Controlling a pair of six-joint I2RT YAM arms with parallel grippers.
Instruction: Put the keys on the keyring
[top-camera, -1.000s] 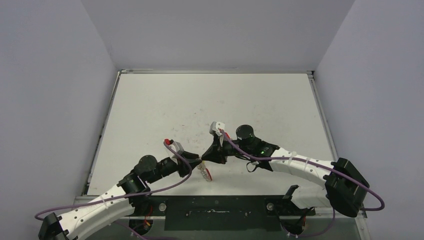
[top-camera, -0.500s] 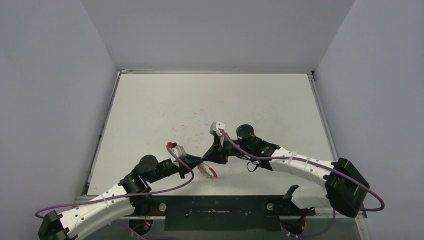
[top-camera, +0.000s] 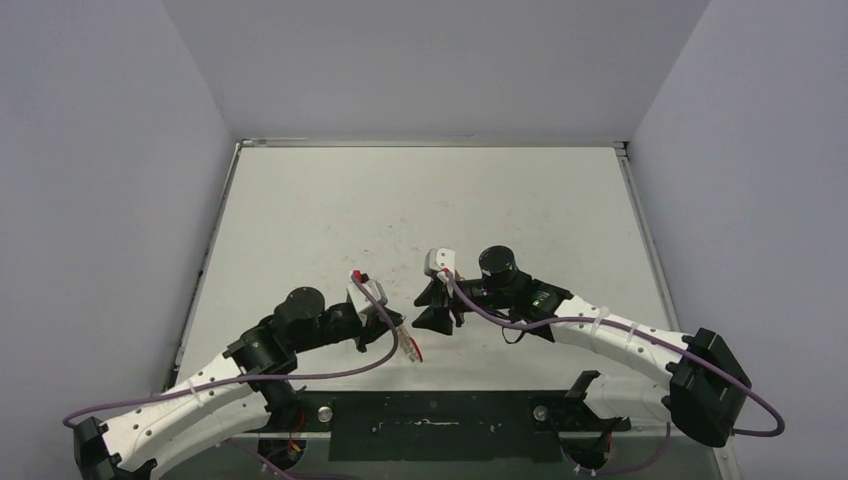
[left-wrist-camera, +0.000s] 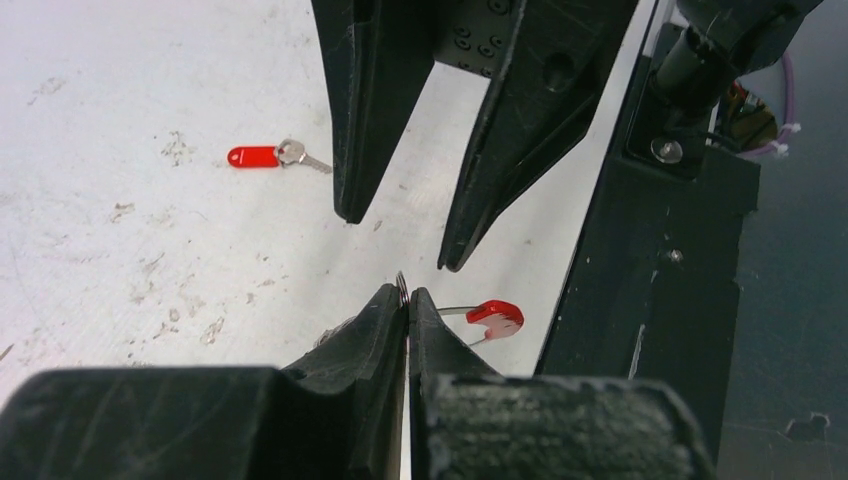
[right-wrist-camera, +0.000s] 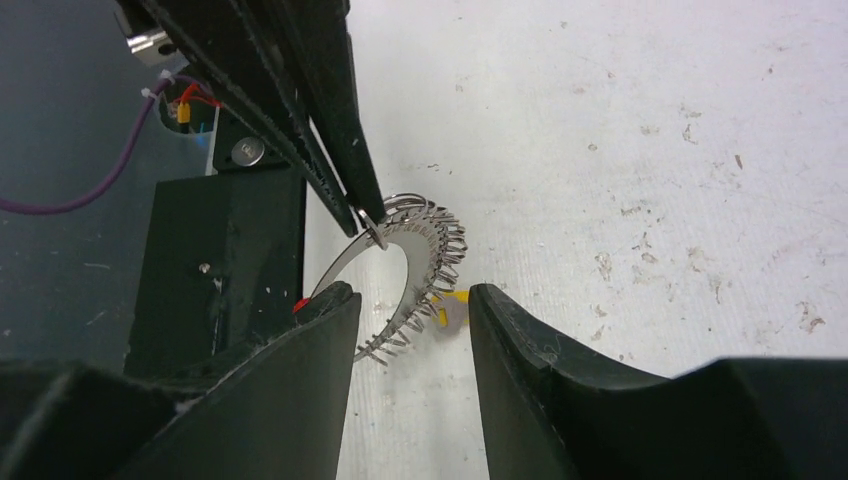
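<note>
My left gripper (top-camera: 397, 328) (left-wrist-camera: 408, 292) is shut on the thin silver edge of the keyring (top-camera: 408, 346), holding it well above the table near the front edge. In the right wrist view the keyring (right-wrist-camera: 425, 255) shows as a coiled wire arc. Its red sleeve (left-wrist-camera: 495, 315) hangs to the right. My right gripper (top-camera: 421, 308) (right-wrist-camera: 413, 292) is open, its jaws empty and clear of the ring. A yellow key head (right-wrist-camera: 455, 297) shows behind the coil; I cannot tell if it is on the ring. The red key (left-wrist-camera: 265, 156) lies on the table beyond.
The black mounting rail (top-camera: 430, 410) (left-wrist-camera: 680, 250) runs along the table's near edge, close behind the keyring. Grey walls close in the white table (top-camera: 420, 200) on three sides. Purple cables (top-camera: 500, 315) trail along both arms.
My left gripper has raised the keyring a little, and the ring has tilted. My right gripper has drawn back slightly to the right.
</note>
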